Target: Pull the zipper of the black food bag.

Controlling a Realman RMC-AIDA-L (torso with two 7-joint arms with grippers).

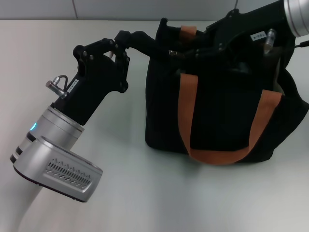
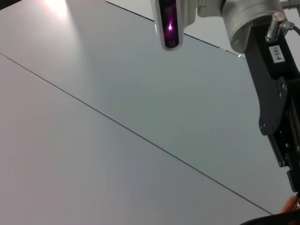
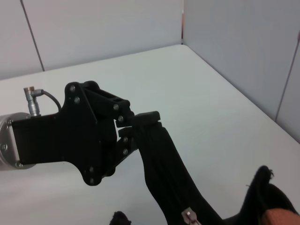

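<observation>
The left gripper (image 1: 126, 37) is closed on a black fabric tab at the end of the black food bag (image 1: 217, 116), pinching it between its fingertips and holding that strip taut out from the bag's upper left corner. From the right wrist view the same gripper (image 3: 136, 125) shows from the side – its fingers clamp the end of the black strip, which runs down and away toward the bag.

On that strip sits the zipper (image 3: 190, 217), a small silver pull tab, apart from the left gripper's fingers. In the head view a silver glint (image 1: 172, 52) marks it on the bag's top edge, between the two grippers.

The right gripper (image 1: 200, 47) reaches in from the upper right over the bag's top. Whether its fingers are open or closed cannot be told – they blend into the dark fabric.

The bag stands upright on a white table (image 1: 120, 193), its orange-brown strap (image 1: 190, 111) hanging in a loop down its front.
</observation>
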